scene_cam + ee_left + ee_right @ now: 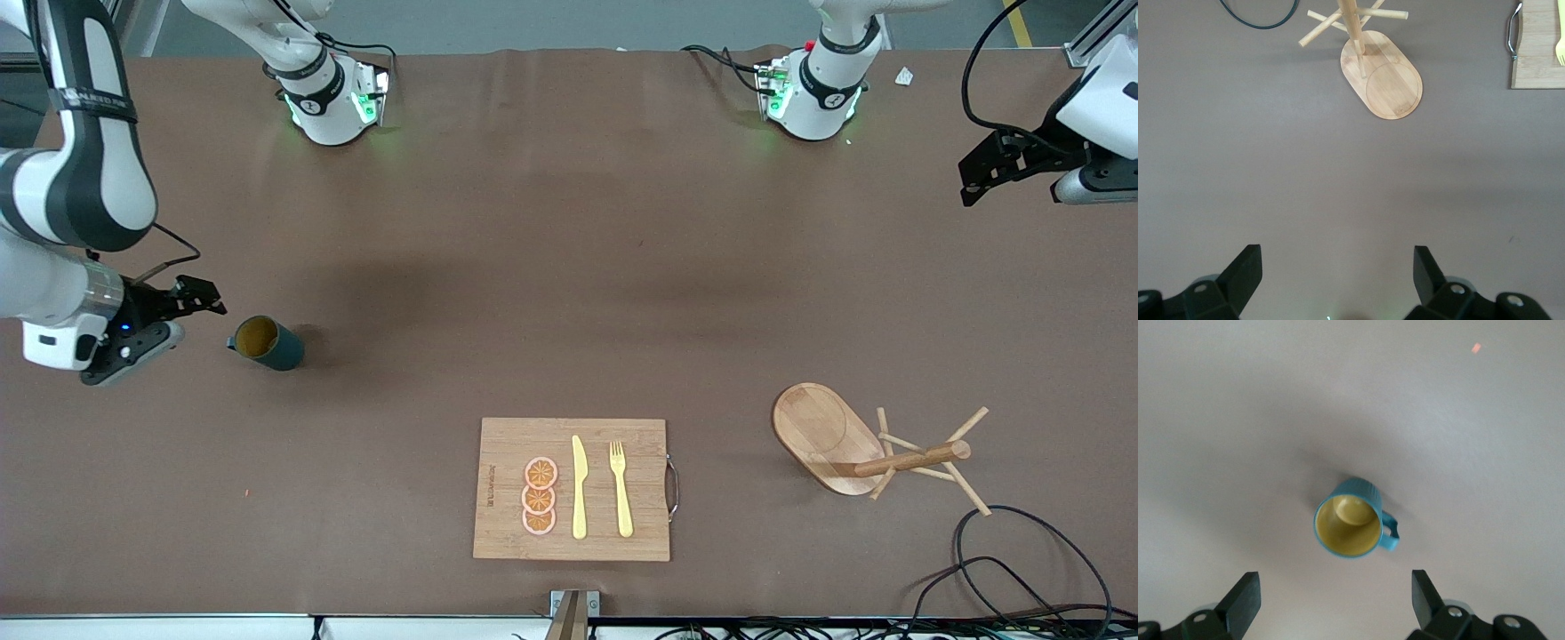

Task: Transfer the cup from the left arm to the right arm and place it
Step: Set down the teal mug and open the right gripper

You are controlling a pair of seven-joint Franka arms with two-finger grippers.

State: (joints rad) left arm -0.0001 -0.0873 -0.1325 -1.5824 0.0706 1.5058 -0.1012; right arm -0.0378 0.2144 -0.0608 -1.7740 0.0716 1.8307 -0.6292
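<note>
The dark teal cup (267,343) stands upright on the brown table at the right arm's end, with its tan inside showing and its small handle toward my right gripper. My right gripper (191,318) is open and empty, held well above the table, to the side of the cup and apart from it. In the right wrist view the cup (1348,527) sits ahead of the spread fingers of that gripper (1335,600). My left gripper (982,173) is open and empty, held up over the left arm's end of the table, well away from the cup; its wrist view shows it (1338,277) over bare table.
A wooden cutting board (498,444) with orange slices (539,496), a yellow knife (579,489) and a fork (621,489) lies near the front edge. A wooden peg rack (853,444) stands toward the left arm's end and shows in the left wrist view (1381,73). Black cables (1022,569) lie nearer the front camera than the rack.
</note>
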